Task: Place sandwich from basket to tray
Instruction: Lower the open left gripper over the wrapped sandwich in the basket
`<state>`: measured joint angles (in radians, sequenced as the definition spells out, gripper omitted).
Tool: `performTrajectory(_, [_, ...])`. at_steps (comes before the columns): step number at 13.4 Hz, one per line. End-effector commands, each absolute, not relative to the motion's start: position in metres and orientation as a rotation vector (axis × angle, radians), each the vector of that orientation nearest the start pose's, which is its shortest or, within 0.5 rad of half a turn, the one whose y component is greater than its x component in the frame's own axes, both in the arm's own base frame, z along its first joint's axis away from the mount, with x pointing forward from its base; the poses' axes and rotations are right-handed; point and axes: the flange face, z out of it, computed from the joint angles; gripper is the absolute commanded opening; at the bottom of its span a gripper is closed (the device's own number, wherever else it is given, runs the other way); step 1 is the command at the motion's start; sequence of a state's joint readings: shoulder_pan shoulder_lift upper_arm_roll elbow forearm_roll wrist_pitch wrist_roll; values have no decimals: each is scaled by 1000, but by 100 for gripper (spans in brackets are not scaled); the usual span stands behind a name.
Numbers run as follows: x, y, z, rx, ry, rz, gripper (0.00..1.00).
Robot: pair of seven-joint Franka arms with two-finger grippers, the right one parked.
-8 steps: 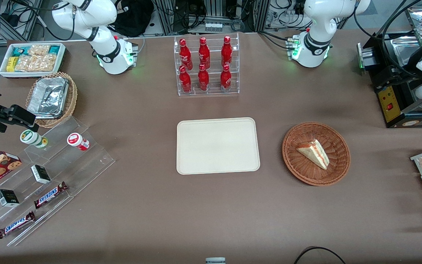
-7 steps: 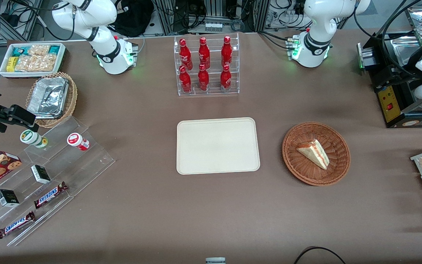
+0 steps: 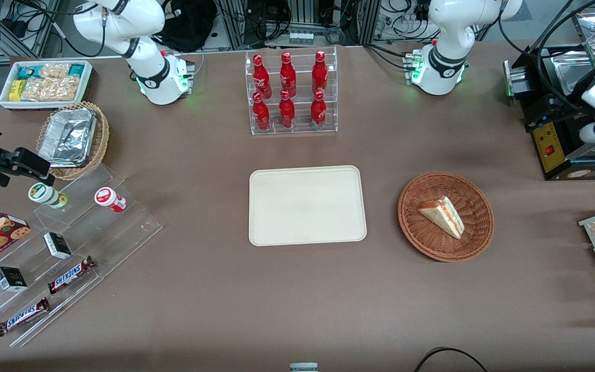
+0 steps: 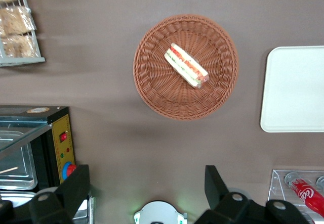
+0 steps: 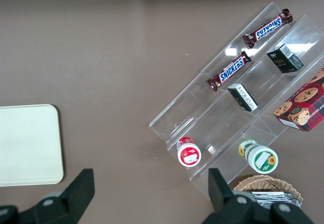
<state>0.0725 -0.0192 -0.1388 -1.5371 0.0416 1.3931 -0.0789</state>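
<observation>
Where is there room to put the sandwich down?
The tray is bare. Open table lies between tray and basket, where the sandwich lies. The snack shelves are crowded. The hand hangs open, high above the table.

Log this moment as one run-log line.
phase: approach | hand: open, high above the table, holding nothing | triangular white-bread sandwich: in round reddish-brown wicker basket | cream rectangular plastic tray: bare
</observation>
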Motion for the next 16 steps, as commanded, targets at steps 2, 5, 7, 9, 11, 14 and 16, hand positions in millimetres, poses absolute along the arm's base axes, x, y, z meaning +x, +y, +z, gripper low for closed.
performTrajectory(2, [558, -29, 584, -3101, -8, 276, 100])
performTrajectory(5, [566, -30, 532, -3105, -28, 242, 100])
performTrajectory(7, [568, -33, 502, -3112, -96, 205, 100])
performTrajectory(9, [567, -36, 473, -3106, -240, 168, 100])
performTrajectory(11, [563, -39, 446, -3086, -432, 116, 100])
performTrajectory(14, [553, -55, 407, -3055, -664, 37, 100])
performTrajectory(16, [547, -70, 383, -3011, -894, -43, 100])
